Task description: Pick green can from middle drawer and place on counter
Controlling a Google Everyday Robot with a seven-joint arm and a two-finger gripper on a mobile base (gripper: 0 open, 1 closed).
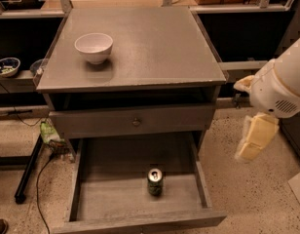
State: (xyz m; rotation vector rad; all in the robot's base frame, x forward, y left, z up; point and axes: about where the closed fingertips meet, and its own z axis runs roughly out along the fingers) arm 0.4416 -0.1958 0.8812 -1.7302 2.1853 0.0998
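Status: early, grasp not yet made. Middle drawer [111, 199] stands pulled open. Green can [155, 181] sits upright on its floor, roughly centred between the side walls and nearer the front edge. End effector [254, 140] hangs out past the drawer's right edge, over the floor and well apart from the can. It carries nothing that I can see; it is open. Surface [155, 48] up top holds a white bowl [93, 47] near its back-left corner. Left, by my reckoning: reach in, grasp, lift, set the can on the surface.
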